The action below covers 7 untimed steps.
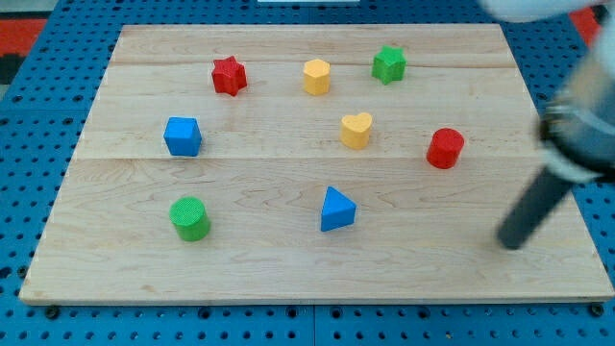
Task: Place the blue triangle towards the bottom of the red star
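My tip (pixel 512 244) rests on surface (pixel 288 274), well to view's right of blue triangle (pixel 336 210), touching nothing; no gripper fitted. Triangle sits below and right of red star (pixel 229 75), so leftward-upward push needed.

Wooden board (pixel 288 269) carrying eight blocks
Red star (pixel 229 76), yellow hexagon (pixel 317 77), green star (pixel 389 64), blue cube (pixel 183 136), yellow heart (pixel 356 130), red cylinder (pixel 445 148), green cylinder (pixel 190 218), blue triangle (pixel 336 210).
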Each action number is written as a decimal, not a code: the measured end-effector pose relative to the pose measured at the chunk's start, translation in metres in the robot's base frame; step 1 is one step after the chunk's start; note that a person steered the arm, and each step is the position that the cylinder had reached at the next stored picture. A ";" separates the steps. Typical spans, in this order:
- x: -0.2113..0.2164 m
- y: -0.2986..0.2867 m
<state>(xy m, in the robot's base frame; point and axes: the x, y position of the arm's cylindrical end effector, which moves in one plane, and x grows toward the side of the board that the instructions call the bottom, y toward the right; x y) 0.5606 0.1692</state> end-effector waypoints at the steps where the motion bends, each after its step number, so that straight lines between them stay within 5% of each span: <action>1: -0.042 -0.094; 2: -0.063 -0.146; 4: -0.027 -0.081; 5: -0.020 -0.146; 7: -0.125 -0.276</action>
<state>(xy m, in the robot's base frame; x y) 0.4352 -0.1068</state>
